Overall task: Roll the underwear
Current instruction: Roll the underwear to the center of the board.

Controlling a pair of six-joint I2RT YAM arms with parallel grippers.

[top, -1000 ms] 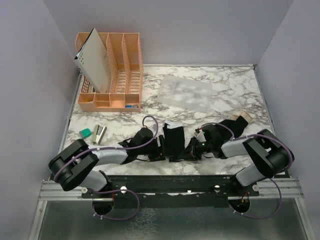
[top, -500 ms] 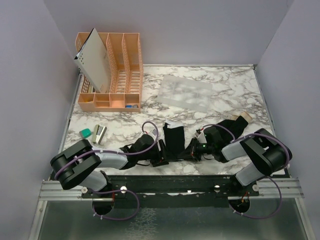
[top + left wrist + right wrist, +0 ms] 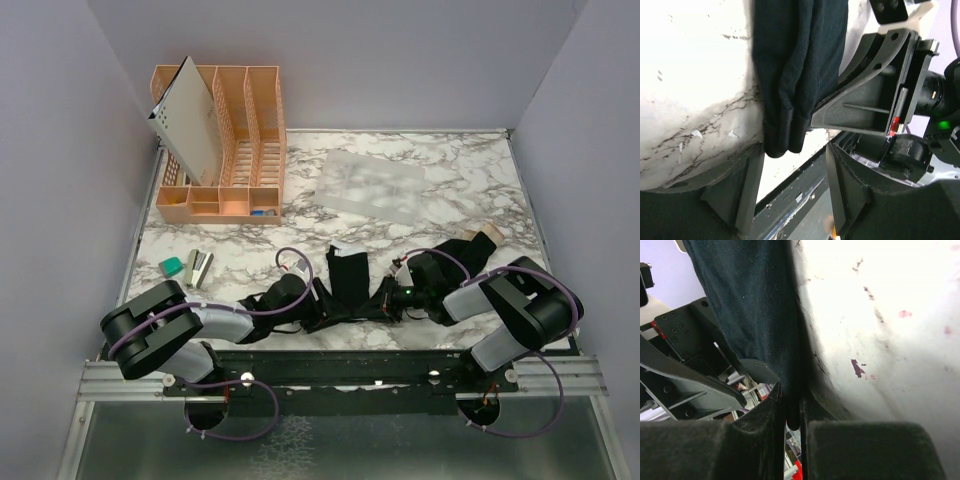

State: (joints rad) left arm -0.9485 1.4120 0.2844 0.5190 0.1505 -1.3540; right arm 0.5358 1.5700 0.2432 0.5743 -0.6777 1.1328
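Observation:
A black underwear [image 3: 348, 280], folded into a long strip, lies on the marble table [image 3: 250, 250] between my two grippers. My left gripper [image 3: 322, 306] is open at the strip's near end. In the left wrist view that hanging end [image 3: 782, 142] sits between the open left gripper [image 3: 795, 160] fingers without being pinched. My right gripper [image 3: 379, 300] is shut on the strip's right edge. The right wrist view shows the fabric [image 3: 755, 310] clamped in the right gripper [image 3: 792, 402]. A second black underwear [image 3: 462, 250] with a tan band lies at the right.
A peach desk organizer [image 3: 235, 140] holding a white perforated panel [image 3: 190, 118] stands at the back left. A translucent sheet [image 3: 370, 185] lies at the back centre. A teal item [image 3: 172, 265] and a grey stapler [image 3: 200, 268] lie at the left. The metal rail [image 3: 340, 375] runs along the near edge.
My left gripper has barely moved, staying at the strip's near end, with its jaws slightly narrower. The right gripper has kept its hold.

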